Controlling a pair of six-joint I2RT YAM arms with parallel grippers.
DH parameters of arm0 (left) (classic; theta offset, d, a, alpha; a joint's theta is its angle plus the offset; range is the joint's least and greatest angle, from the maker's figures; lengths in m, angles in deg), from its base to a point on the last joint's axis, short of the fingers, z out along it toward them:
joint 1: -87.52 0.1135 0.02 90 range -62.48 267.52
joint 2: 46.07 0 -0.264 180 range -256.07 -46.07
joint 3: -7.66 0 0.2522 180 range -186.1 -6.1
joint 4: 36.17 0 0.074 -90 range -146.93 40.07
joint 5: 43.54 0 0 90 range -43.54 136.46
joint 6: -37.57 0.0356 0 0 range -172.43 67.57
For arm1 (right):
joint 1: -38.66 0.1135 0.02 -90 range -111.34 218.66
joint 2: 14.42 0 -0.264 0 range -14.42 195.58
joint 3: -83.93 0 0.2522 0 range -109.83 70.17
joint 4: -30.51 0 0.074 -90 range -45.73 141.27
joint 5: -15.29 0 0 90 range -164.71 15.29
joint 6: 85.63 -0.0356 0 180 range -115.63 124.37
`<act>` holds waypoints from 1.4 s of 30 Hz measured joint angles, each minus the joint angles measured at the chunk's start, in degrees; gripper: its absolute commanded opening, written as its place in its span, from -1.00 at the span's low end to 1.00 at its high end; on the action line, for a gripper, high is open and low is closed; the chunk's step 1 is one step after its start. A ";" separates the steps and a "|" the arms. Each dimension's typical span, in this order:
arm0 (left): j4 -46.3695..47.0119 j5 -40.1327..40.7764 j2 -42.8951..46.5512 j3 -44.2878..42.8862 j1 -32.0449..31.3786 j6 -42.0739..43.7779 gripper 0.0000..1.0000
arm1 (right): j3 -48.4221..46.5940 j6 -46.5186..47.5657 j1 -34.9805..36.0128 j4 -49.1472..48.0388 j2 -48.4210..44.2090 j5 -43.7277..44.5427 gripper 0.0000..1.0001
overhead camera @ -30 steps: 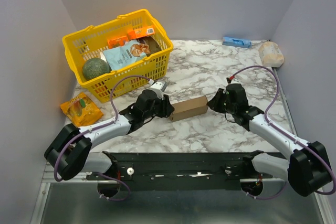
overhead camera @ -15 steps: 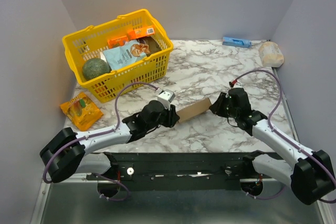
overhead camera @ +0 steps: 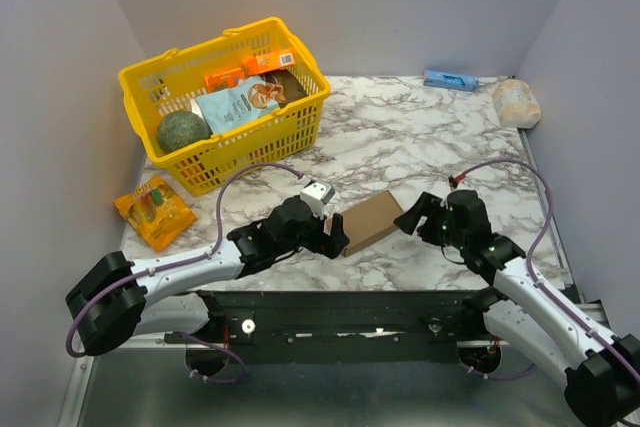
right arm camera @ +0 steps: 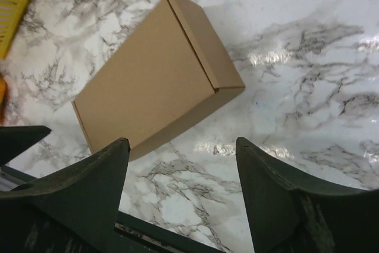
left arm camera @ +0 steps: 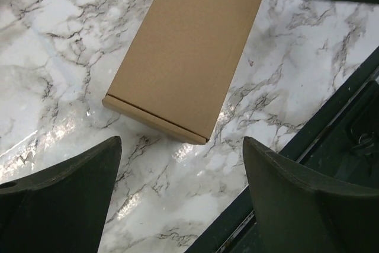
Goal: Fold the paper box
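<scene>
The paper box (overhead camera: 369,221) lay flat on the marble table (overhead camera: 400,137) between the left gripper (overhead camera: 337,238) and right gripper (overhead camera: 406,219), both spread wide, holding nothing. Light, stiff cardboard, it would likely slide; best pinched gently across its narrow sides

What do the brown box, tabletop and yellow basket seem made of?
Paper box: matte brown cardboard, dull with folded seams.
Tabletop: glossy marble look, grey veins, glare; stone or laminate unclear.
Yellow basket: probably moulded plastic, slotted walls.
</scene>
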State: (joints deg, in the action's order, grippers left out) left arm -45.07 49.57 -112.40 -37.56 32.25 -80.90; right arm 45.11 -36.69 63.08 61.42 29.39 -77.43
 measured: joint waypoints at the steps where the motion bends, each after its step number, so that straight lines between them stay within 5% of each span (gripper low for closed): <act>1: 0.35 -0.24 0.02 -0.09 0.31 0.00 0.85 | 1.27 -0.79 0.00 -0.44 0.04 -0.66 0.66; 19: 7.98 -11.82 -15.89 -2.73 3.08 -5.07 0.85 | 8.59 -11.19 0.00 -26.97 20.06 -12.39 0.71; 33: 21.49 -14.49 -37.97 -22.67 14.82 -2.78 0.85 | -5.70 -5.84 -6.49 -32.76 36.92 -11.67 0.74; 42: 20.02 -12.41 -31.45 -22.36 17.42 3.69 0.90 | -9.22 5.03 -8.26 -30.64 29.64 -9.55 0.94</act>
State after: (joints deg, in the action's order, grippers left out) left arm -25.05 37.16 -143.85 -59.92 49.67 -77.20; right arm 35.88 -31.66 54.82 30.78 59.03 -86.98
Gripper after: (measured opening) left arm 0.933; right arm 0.939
